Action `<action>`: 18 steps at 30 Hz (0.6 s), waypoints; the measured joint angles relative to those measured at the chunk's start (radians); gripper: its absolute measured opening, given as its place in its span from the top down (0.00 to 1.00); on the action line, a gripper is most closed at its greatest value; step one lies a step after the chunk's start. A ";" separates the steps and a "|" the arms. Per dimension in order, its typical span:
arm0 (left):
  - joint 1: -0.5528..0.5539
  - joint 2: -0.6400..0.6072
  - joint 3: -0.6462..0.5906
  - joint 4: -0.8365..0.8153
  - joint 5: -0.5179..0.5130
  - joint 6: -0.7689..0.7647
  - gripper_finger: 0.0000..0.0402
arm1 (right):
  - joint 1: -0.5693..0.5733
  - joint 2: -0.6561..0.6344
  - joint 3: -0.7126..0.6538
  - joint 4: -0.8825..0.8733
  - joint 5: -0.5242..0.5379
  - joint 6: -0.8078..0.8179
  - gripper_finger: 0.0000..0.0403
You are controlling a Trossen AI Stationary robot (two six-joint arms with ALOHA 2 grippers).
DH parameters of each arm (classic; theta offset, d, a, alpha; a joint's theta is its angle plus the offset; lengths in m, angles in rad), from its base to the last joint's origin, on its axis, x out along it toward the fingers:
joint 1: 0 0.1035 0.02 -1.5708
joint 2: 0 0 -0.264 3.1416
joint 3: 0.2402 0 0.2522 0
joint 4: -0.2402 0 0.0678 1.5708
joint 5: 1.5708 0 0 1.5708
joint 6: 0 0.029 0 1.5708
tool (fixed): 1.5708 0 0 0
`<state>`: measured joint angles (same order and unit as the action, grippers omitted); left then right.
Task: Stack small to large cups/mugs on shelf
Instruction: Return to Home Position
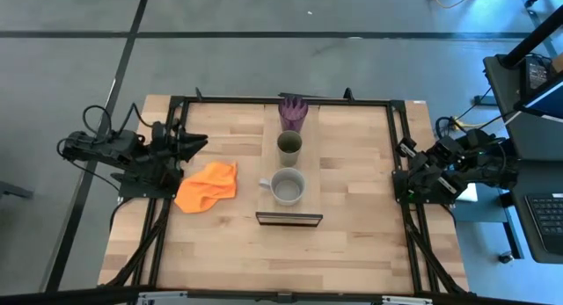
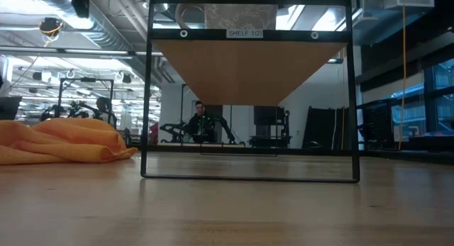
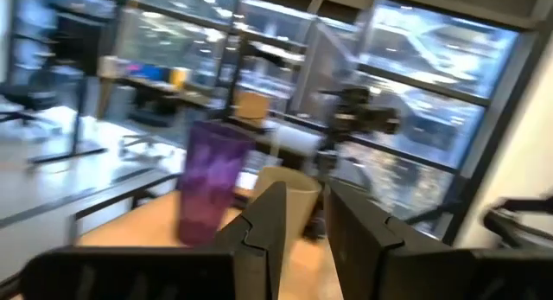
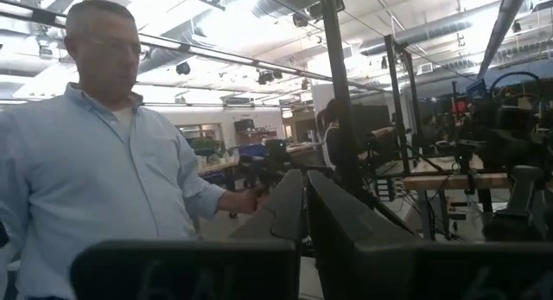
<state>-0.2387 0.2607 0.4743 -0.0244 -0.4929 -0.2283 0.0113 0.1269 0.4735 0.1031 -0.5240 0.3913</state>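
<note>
The shelf [image 1: 289, 210] is a long narrow light-wood plank with a dark front edge, standing mid-table on a black frame [image 2: 248, 176]. Three vessels stand on it in a row. The purple tumbler [image 1: 293, 113] is at the far end, the olive-green cup [image 1: 289, 145] in the middle, and the grey mug [image 1: 288, 186] nearest, its handle pointing left. My left gripper [image 1: 199, 144] is at the table's left edge, slightly open and empty. It points at the tumbler [image 3: 210, 183] and the cup [image 3: 289, 201]. My right gripper [image 1: 398, 180] is at the right edge, shut and empty.
An orange cloth [image 1: 208, 186] lies crumpled on the table left of the shelf, close to my left gripper; it also shows in the low view [image 2: 60, 141]. A black frame rail [image 1: 290, 100] runs round the tabletop. A person in a light-blue shirt [image 4: 95, 179] stands beyond the table.
</note>
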 joint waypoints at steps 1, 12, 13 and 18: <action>0.000 -0.012 -0.009 -0.004 -0.023 -0.004 0.81 | 0.000 -0.004 -0.004 0.004 0.000 0.007 0.95; 0.000 -0.089 -0.030 -0.079 -0.118 0.006 0.81 | 0.000 -0.008 -0.006 -0.052 0.001 -0.085 0.95; 0.000 -0.103 -0.030 -0.084 -0.086 0.015 0.81 | 0.000 -0.008 -0.006 -0.054 0.000 -0.090 0.95; 0.000 -0.173 -0.030 -0.102 0.019 0.021 0.81 | 0.001 -0.008 -0.006 -0.053 -0.001 -0.127 0.95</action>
<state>-0.2386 0.0874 0.4438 -0.1265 -0.4735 -0.2072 0.0119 0.1188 0.4671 0.0502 -0.5251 0.2639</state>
